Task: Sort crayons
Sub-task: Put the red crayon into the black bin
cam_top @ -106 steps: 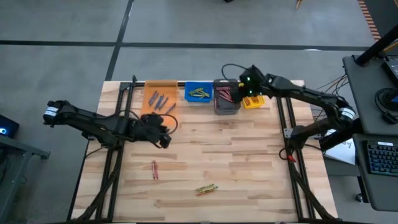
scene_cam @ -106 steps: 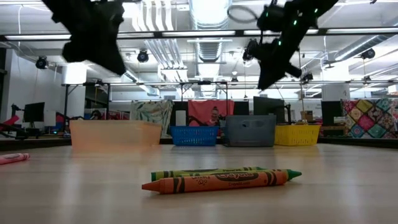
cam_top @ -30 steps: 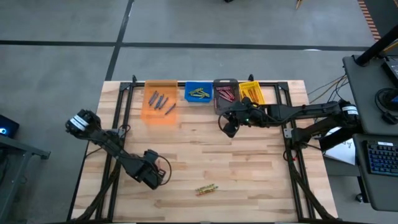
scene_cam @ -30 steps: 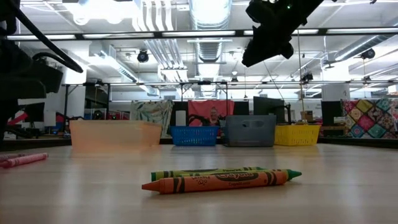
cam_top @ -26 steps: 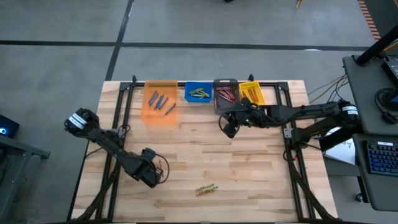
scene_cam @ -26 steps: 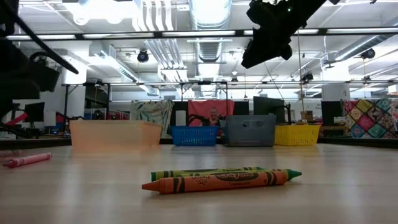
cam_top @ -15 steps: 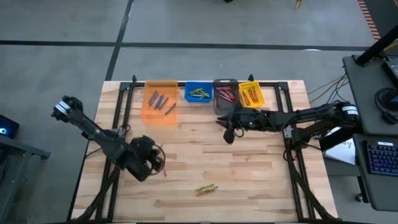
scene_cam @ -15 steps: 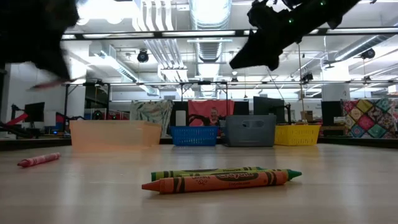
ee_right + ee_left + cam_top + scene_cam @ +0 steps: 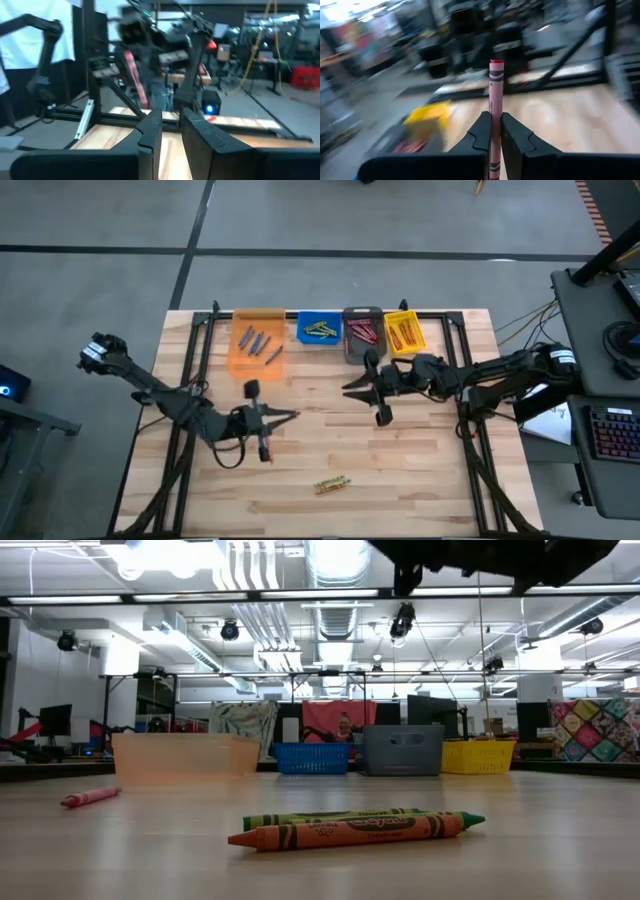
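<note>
Gripping red crayon [image 9: 494, 120], left tool [image 9: 491, 131]

Bare table [image 9: 420, 470] front-right; bins [image 9: 363, 333] block back edge.

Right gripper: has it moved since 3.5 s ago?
Yes. In the high view the right gripper has come away from the bins toward the table's middle, and now hangs open and empty.

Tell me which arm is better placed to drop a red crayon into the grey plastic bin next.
Left: its gripper is shut on a red wax crayon, while the right gripper holds nothing.
</note>
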`<act>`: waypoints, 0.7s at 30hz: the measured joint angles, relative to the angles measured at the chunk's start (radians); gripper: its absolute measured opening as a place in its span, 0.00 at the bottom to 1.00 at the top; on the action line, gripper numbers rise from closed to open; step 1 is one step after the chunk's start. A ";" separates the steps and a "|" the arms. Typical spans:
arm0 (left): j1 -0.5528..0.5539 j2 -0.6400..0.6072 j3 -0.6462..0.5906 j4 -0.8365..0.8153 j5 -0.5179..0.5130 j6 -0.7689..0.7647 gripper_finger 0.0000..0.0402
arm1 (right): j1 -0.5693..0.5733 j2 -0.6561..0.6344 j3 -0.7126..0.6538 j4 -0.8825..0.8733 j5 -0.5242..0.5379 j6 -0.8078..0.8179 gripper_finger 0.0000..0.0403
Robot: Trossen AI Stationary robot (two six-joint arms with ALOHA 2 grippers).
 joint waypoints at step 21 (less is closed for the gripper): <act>0.200 0.306 -0.184 0.862 0.190 0.087 0.00 | 0.109 0.123 0.105 0.021 0.090 -0.109 0.16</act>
